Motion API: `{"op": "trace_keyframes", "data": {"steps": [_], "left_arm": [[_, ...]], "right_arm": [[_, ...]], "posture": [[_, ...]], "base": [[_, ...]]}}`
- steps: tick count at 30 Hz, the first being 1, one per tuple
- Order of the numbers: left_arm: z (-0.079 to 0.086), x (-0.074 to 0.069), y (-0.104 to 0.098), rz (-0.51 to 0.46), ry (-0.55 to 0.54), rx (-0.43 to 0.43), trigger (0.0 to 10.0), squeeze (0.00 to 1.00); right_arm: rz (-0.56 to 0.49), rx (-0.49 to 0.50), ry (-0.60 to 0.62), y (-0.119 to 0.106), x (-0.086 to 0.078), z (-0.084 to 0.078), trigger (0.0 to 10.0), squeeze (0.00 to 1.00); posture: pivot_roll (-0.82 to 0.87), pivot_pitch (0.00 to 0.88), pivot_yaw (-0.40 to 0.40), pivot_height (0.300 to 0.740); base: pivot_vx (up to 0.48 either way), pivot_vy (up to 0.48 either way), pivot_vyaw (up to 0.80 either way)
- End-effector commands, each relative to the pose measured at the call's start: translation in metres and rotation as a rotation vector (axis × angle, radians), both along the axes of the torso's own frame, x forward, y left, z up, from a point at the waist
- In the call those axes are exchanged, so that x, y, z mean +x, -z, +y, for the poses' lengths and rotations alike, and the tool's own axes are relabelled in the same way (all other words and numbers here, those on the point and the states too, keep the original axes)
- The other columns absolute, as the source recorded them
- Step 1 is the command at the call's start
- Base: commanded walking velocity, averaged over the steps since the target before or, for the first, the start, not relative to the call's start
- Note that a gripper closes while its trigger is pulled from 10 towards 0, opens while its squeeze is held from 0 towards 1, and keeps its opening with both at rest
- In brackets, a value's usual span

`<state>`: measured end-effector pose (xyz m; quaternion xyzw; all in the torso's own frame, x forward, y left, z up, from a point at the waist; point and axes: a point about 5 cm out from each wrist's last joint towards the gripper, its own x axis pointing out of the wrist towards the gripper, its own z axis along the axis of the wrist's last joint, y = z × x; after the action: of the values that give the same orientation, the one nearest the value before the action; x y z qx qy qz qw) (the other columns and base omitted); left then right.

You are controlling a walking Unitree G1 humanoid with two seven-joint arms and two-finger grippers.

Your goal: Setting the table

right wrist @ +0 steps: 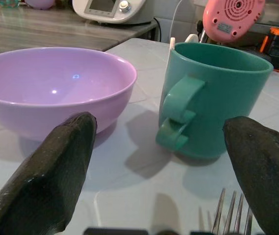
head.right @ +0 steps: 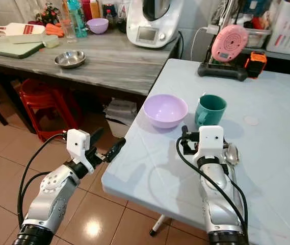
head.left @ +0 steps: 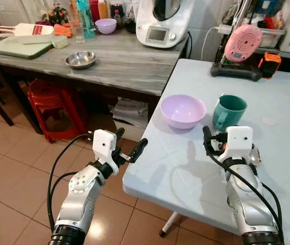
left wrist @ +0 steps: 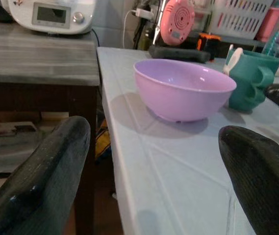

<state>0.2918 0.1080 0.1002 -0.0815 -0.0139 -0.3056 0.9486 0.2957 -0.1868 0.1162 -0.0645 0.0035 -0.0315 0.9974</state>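
Right end effector (head.right: 206, 133) is hovering spread wide just near of the green mug (head.right: 210, 109), right of the purple bowl (head.right: 165, 110) on the desk (head.right: 150, 173). Mug's looking light, rigid, probably plastic; I'd be grabbing its handle side. Left end effector (head.left: 129, 145) is also hanging wide.

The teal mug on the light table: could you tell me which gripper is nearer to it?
Right. The right gripper hovers open over the table just short of the teal mug, facing its handle. The left gripper is open off the table's corner, left of the purple bowl.
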Motion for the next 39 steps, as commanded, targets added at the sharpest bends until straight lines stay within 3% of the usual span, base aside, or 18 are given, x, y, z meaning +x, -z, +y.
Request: {"op": "trace_keyframes", "data": {"steps": [1, 16, 26, 28, 32, 36, 39], "left_arm": [[0.004, 0.000, -0.001, -0.005, 0.002, 0.016, 10.0, 0.00], [0.004, -0.004, 0.002, 0.002, 0.011, 0.031, 10.0, 0.00], [0.001, -0.011, 0.008, 0.004, 0.087, 0.094, 10.0, 0.00], [0.000, -0.014, 0.010, 0.013, 0.105, 0.104, 10.0, 0.00], [-0.002, -0.017, 0.013, 0.023, 0.126, 0.111, 10.0, 0.00], [-0.008, -0.027, 0.016, 0.032, 0.200, 0.109, 10.0, 0.00], [-0.008, -0.029, 0.015, 0.026, 0.216, 0.102, 10.0, 0.00]], "right_arm": [[-0.043, -0.002, -0.017, -0.010, 0.001, 0.005, 10.0, 0.01], [-0.027, -0.022, -0.046, -0.007, 0.001, 0.010, 10.0, 0.00], [-0.007, -0.219, -0.177, -0.014, 0.013, 0.013, 10.0, 0.00], [0.057, -0.224, -0.255, -0.013, 0.021, 0.018, 10.0, 0.00], [0.074, -0.256, -0.345, -0.019, 0.030, 0.026, 10.0, 0.00], [0.098, -0.421, -0.453, -0.027, 0.047, 0.028, 10.0, 0.00], [0.094, -0.472, -0.481, -0.032, 0.053, 0.029, 10.0, 0.00]], "posture": [[-0.05, 0.000, 0.035, 0.740], [-0.04, 0.000, 0.031, 0.740], [-0.05, 0.000, 0.023, 0.740], [-0.05, 0.000, 0.021, 0.740], [-0.05, 0.000, 0.019, 0.740], [-0.04, 0.000, 0.013, 0.740], [-0.03, 0.001, 0.009, 0.740]], "base": [[0.285, 0.000, 0.00], [0.000, 0.000, 0.00], [0.000, 0.000, 0.00], [0.000, 0.000, 0.00], [0.000, 0.000, 0.00], [0.000, 0.000, 0.00], [0.000, 0.000, 0.00]]}}
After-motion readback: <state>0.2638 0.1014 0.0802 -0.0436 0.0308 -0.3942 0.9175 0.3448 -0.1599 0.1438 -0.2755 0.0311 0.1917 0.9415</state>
